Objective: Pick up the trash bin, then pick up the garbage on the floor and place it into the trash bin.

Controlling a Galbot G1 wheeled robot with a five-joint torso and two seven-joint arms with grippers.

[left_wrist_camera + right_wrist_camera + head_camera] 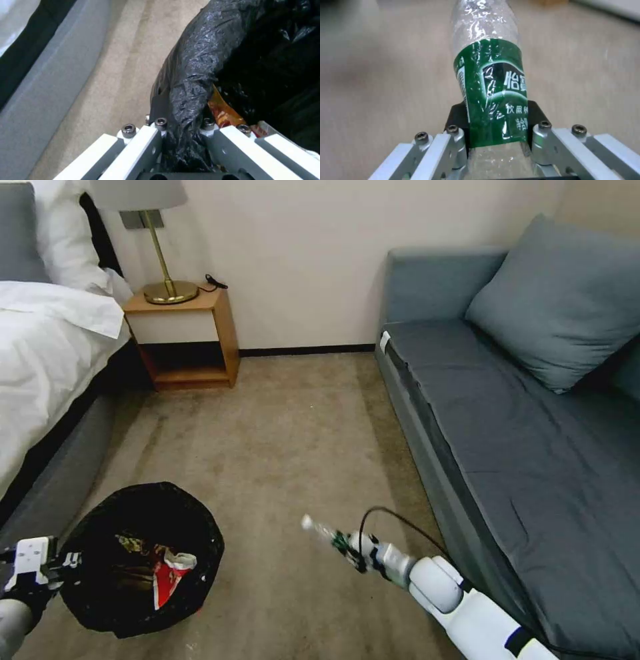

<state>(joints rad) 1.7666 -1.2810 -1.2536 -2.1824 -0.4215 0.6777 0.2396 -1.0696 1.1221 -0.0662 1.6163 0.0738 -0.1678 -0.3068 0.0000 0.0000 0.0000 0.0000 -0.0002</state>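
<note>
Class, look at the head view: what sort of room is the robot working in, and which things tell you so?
Probably a hotel room or bedroom: a bed with white linen, a wooden nightstand carrying a brass lamp, and a grey sofa on carpet.

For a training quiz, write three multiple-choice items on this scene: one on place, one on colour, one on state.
1. The round bin with the glossy black plastic liner is: A on the sofa; B held by its rim in the left pincer, near the bed; C on the nightstand.
2. The label on the clear plastic bottle is: A green; B red; C blue.
3. The right pincer is: A open; B shut on the bottle; C shut on nothing.

B, the liner sits between its fingers; A, the right wrist view shows green; B, fingers flank the bottle.
</note>
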